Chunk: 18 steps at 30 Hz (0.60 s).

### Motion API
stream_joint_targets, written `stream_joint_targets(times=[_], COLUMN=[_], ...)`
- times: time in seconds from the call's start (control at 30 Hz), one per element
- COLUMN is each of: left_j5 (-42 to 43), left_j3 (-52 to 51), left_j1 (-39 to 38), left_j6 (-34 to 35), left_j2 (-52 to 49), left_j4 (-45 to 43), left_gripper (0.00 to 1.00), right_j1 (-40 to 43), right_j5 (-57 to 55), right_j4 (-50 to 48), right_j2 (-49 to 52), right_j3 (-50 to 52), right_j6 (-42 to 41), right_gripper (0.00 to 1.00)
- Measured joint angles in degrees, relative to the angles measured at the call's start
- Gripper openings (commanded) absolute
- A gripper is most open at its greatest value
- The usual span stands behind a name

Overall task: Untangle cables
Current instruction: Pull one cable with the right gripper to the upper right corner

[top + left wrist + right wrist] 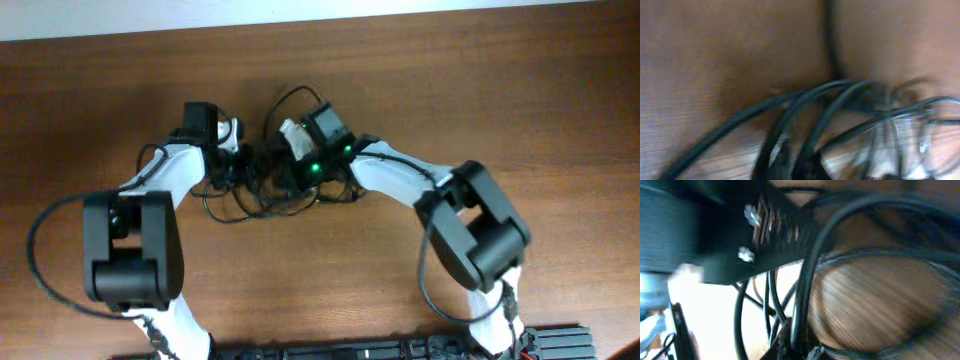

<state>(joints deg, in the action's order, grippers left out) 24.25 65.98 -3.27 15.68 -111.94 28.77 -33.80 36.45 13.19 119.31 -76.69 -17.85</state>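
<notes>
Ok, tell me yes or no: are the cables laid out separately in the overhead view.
No, the cables lie in one overlapping tangle of loops on the table.

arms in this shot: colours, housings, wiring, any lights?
Both look alike. The left arm and right arm have bulky black rounded-box joint housings joined by white links. A thick black wire loops outside each. The wrist ends are black, and the right one shows green lights. No markings are readable.
</notes>
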Motion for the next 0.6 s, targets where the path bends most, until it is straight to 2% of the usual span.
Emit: stream_joint_targets(times=[0.2,0.33,0.47,0.6], left_j5=[-1.84,-4.22,-13.9,-19.65], left_j3=[1.01,1.33,2.16,2.34], left_j1=[0.15,0.15,0.17,1.4], left_j6=[-0.02,-0.02,-0.02,0.46], left_j2=[-0.57,-0.42,0.52,0.9], left_j4=[2.45,3.39,6.62,7.8], left_gripper=[0.0,0.0,0.0,0.0], right_j1=[12.76,22.51,40.85,54.29], right_j5=[-10.69,-19.45,-22.75,-23.5], right_j4=[12.07,15.45,15.98,16.28], right_j2=[-20.35,-32.2,-43.28,-45.29], right_j3=[-0.07,-0.2,-3.87,-8.37], right_j6=[0.61,1.55,2.21,2.54], right_gripper=[0.04,0.04,0.04,0.04])
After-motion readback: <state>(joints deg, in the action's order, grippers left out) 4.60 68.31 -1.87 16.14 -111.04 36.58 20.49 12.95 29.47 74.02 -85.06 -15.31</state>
